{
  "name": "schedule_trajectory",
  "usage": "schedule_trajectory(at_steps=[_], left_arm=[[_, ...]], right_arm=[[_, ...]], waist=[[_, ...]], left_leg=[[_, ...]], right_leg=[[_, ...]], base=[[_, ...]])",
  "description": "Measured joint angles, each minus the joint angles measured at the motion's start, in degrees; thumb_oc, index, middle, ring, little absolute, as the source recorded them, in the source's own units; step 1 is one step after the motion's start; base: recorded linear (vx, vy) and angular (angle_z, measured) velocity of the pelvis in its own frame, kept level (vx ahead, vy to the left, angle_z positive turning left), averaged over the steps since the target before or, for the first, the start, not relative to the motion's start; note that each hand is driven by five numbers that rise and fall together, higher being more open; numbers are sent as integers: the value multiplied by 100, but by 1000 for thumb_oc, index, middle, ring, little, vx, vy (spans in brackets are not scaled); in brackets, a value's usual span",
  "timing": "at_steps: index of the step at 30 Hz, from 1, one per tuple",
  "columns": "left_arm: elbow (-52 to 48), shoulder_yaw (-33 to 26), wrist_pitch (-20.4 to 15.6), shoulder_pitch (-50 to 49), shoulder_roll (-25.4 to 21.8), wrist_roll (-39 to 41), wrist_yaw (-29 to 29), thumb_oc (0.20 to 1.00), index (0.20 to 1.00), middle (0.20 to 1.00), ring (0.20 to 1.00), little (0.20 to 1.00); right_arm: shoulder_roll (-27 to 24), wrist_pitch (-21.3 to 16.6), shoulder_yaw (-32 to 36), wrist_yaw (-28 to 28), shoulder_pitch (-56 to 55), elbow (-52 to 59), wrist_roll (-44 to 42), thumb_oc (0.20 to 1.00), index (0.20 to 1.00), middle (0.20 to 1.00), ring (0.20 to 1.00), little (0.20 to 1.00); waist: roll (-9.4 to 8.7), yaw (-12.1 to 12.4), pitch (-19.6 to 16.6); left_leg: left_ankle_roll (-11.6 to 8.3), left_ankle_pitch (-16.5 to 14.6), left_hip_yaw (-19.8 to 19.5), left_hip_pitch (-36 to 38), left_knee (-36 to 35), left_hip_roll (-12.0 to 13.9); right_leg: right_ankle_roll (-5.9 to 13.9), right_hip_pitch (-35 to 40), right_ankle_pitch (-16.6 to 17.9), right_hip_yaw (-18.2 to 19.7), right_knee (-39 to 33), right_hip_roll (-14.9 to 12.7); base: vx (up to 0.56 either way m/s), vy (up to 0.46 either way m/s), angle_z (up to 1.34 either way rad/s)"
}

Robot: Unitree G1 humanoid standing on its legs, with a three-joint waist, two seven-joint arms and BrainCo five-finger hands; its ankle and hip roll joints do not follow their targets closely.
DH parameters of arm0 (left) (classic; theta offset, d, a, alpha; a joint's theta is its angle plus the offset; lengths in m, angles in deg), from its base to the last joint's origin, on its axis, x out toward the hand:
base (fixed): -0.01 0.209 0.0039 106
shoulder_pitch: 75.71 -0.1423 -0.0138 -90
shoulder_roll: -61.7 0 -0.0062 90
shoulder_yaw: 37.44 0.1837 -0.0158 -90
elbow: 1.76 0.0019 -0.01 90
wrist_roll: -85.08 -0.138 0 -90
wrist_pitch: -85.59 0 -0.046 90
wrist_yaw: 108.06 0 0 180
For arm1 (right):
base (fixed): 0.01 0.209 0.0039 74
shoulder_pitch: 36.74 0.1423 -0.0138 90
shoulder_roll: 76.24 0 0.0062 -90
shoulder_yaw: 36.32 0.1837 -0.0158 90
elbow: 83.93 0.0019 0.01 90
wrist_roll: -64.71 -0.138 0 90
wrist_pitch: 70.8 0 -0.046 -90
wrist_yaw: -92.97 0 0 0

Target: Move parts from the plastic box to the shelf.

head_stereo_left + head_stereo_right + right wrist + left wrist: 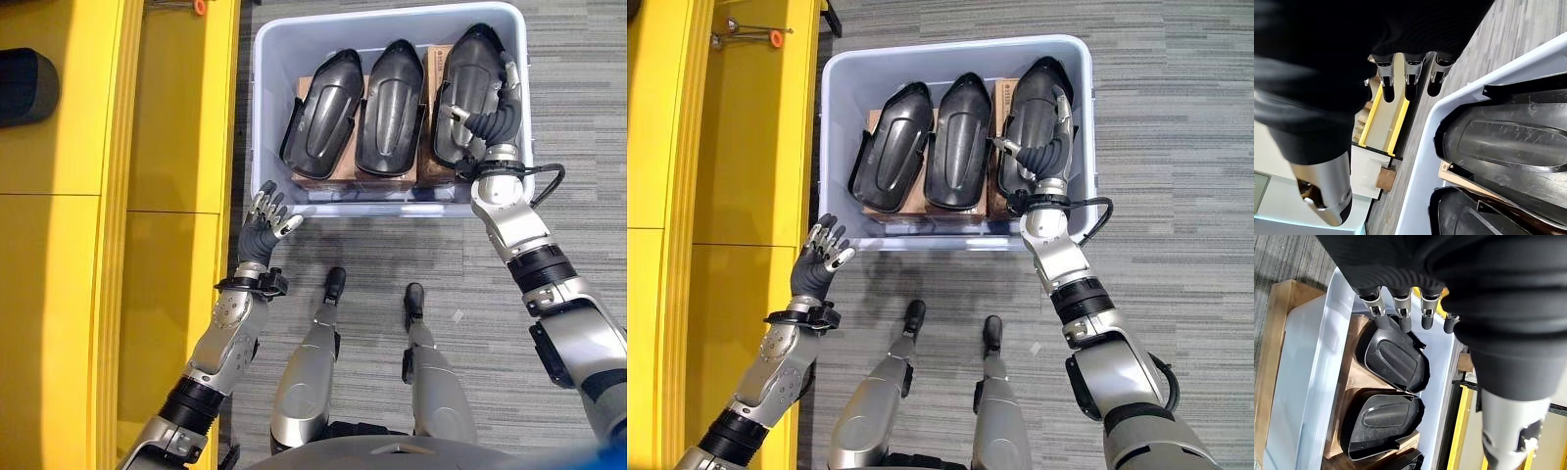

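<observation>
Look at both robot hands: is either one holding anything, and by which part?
Nothing is held. The left hand hangs open outside the plastic box; the right hand hangs open over the rightmost black part, not gripping it.

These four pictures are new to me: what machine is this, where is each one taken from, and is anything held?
It is a two-legged humanoid robot. Two pictures come from cameras in its head, looking down; two from cameras on its wrists. On the floor stands a plastic box with three black moulded parts lying on cardboard. A yellow shelf stands on the robot's left. The right robot hand reaches in over the rightmost part; the left robot hand hovers open at the box's near corner. Nothing is held yet.
</observation>
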Motion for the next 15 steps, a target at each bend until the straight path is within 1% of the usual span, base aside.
schedule_trajectory(at_steps=[3,7,12,15], left_arm=[[-1,37,-50,32,-1,4,-5,1000,1000,1000,1000,1000],[-1,132,-60,29,-1,5,-5,1000,1000,1000,1000,1000],[-1,150,-72,27,-1,10,-5,1000,1000,1000,1000,1000],[-1,153,-76,25,-3,15,-6,1000,1000,1000,1000,1000]], right_arm=[[113,8,-18,6,-2,-127,-14,1000,1000,1000,1000,1000],[109,35,-125,61,23,-251,-26,1000,1000,1000,1000,1000],[107,38,-236,81,215,-595,-290,1000,1000,1000,1000,1000],[102,37,-301,208,304,-660,-512,1000,1000,1000,1000,1000]], waist=[[8,-1,5],[32,24,17],[47,20,39],[37,35,61]], left_leg=[[0,0,-2,-181,83,-7],[-3,3,-13,-208,107,-13],[-16,43,-22,-330,131,-10],[-16,44,-21,-344,141,-11]], right_leg=[[0,-162,2,1,55,1],[4,-197,-1,-2,103,4],[3,-332,0,-7,173,11],[4,-363,-1,-3,203,12]], base=[[0,0,0],[0,0,0],[-3,-1,1],[0,0,0]])
